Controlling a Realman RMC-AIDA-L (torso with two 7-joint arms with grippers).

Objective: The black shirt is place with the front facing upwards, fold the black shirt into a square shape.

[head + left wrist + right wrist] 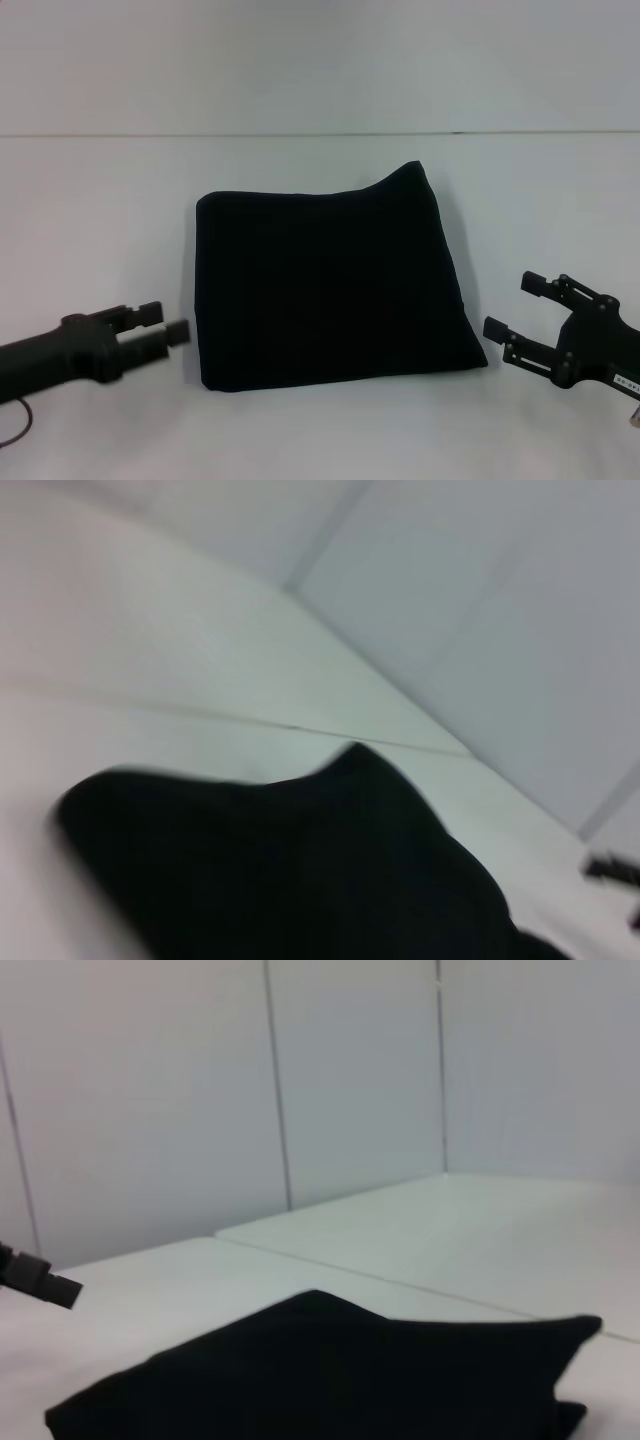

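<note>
The black shirt (330, 285) lies folded into a roughly square block in the middle of the white table, with no lettering showing and its far right corner slightly peaked. It also fills the lower part of the left wrist view (300, 870) and the right wrist view (330, 1375). My left gripper (165, 323) hovers open just off the shirt's near left edge, holding nothing. Off the near right corner, my right gripper (515, 305) stands open and empty, apart from the cloth.
The white table (320, 430) runs back to a seam (320, 133) where another white surface begins. Bare white wall panels (300, 1080) stand behind. A thin cable (15, 425) loops at the near left corner.
</note>
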